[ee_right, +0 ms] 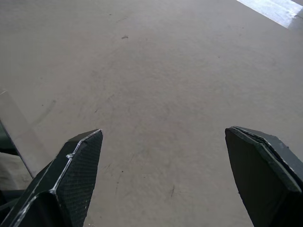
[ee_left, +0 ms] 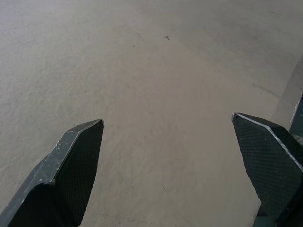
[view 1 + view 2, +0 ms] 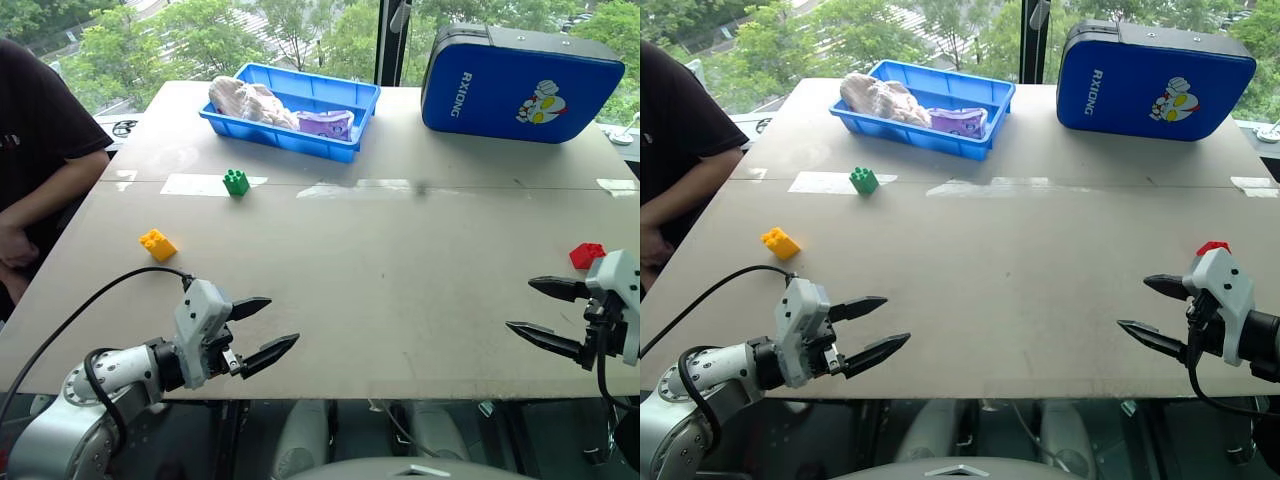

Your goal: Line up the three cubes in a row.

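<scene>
Here, left arm: reaches in over the near edge of the table (image 3: 400,300) by its left corner, forearm roughly level, a black cable looping off it.
Left gripper (image 3: 268,326): points inward toward the middle of the near edge and a little downward; its two black fingers stand wide apart with only bare tabletop between them.
Right arm: comes in at the near right corner, its white wrist housing just above the table's edge.
Right gripper (image 3: 535,309): points inward toward the left one, tilted slightly down; fingers spread wide and holding nothing.
Red cube (image 3: 586,255): near the right edge, just beyond the right wrist; whether it touches the wrist housing is hard to tell, as the right eye view half hides it.
Yellow cube (image 3: 157,243): near the left edge, ahead of the left gripper and apart from it.
Green cube (image 3: 236,182): farther back on the left, beside a strip of clear tape.
Blue tray (image 3: 345,97): at the far edge, holding crumpled bags.
Blue case (image 3: 520,82): far right corner, standing upright.
Person (image 3: 40,150): seated at the left edge, dark sleeve.
</scene>
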Robot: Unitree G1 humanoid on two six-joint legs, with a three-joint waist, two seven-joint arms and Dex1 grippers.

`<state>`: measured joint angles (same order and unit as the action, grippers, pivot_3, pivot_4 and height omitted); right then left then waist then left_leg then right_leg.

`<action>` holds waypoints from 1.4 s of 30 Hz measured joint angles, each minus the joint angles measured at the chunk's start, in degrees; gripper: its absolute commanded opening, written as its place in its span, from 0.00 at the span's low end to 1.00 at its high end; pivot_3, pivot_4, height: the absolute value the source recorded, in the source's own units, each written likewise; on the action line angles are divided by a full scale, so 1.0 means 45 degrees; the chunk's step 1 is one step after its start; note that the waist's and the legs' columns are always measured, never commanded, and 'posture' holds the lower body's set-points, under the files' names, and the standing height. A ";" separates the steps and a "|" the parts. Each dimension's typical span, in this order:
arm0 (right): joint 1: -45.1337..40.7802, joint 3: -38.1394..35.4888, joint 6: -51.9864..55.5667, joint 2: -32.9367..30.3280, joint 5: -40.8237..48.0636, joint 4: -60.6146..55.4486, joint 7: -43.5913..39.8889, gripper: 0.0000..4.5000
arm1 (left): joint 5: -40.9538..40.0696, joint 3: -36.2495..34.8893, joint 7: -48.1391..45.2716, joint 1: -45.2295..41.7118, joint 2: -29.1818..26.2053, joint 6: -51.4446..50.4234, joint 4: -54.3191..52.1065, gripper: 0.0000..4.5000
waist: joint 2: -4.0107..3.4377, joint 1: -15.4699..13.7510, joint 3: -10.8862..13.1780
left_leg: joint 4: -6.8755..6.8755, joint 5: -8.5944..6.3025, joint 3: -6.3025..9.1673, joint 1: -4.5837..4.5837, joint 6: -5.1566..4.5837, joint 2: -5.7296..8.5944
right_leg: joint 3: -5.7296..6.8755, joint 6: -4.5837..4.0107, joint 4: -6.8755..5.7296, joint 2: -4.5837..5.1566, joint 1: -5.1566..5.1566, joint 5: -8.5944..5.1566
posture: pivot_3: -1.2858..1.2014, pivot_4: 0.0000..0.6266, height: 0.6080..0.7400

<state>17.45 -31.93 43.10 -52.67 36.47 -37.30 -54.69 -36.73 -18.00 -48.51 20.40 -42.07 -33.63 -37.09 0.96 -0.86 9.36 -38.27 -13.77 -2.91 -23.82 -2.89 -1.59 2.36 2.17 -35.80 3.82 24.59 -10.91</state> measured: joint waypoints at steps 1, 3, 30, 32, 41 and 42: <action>0.0000 0.0001 -0.0001 0.0001 0.0001 0.0001 0.0020 0.95 | -0.0007 0.0001 -0.0001 -0.0001 -0.0016 -0.0008 0.0000 0.99 | 0.0000 0.0002 0.0000 | -0.0003 -0.0001 0.0000 0.0002 0.0002 -0.0001 | 0.0000 0.0000 0.0000 0.0002 0.0000 0.0000 | 0.52 0.24 1.00; -0.0031 0.0021 -0.0052 0.0112 -0.0048 0.0033 0.0180 0.95 | -0.0151 0.0045 0.0235 -0.0293 0.0025 -0.0250 0.0014 0.99 | 0.0000 0.0001 0.0000 | -0.0004 -0.0009 0.0006 0.0014 0.0015 -0.0002 | 0.0002 0.0000 0.0000 0.0007 -0.0003 0.0000 | 0.52 0.24 1.00; -1.4474 0.7604 0.5594 -0.1115 -0.4843 1.4946 0.5521 0.95 | -0.0732 0.5890 -0.0033 -1.0289 0.2363 -0.1056 0.1975 0.99 | 0.0008 0.0117 0.0019 | -0.0008 -0.0024 -0.0074 -0.0007 -0.0063 0.0069 | -0.0136 -0.0034 0.0019 -0.0067 0.0005 0.0029 | 0.52 0.24 1.00; -1.4534 0.7813 0.5406 -0.1108 -0.4998 1.5428 0.5164 0.95 | -0.0600 0.5938 -0.0196 -1.0284 0.2414 -0.0828 0.2088 0.99 | 0.0008 0.0109 0.0019 | -0.0010 -0.0024 -0.0079 -0.0008 -0.0064 0.0069 | -0.0143 -0.0033 0.0019 -0.0065 0.0004 0.0029 | 0.52 0.24 1.00; -1.4666 0.8513 0.4794 -0.1089 -0.5690 1.6574 0.3458 0.95 | -0.0357 0.6027 -0.0373 -0.9951 0.2581 -0.0459 0.2195 0.99 | 0.0006 0.0085 0.0019 | -0.0016 -0.0024 -0.0090 0.0001 -0.0064 0.0069 | -0.0155 -0.0030 0.0002 -0.0064 0.0007 0.0030 | 0.52 0.24 1.00; -1.4673 0.8531 0.4779 -0.1089 -0.5745 1.6588 0.3351 0.95 | -0.0357 0.6026 -0.0378 -0.9949 0.2582 -0.0458 0.2195 0.99 | 0.0006 0.0080 0.0019 | -0.0016 -0.0024 -0.0090 0.0001 -0.0064 0.0069 | -0.0154 -0.0030 0.0001 -0.0064 0.0007 0.0030 | 0.52 0.24 1.00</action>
<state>-48.58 6.46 64.61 -57.58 10.62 37.35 -39.61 -38.34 9.12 -50.21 -24.36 -30.45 -35.69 -27.22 0.98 -0.50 9.45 -38.34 -13.88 -3.32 -23.82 -3.18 -1.28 1.67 2.03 -35.80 3.53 24.62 -10.78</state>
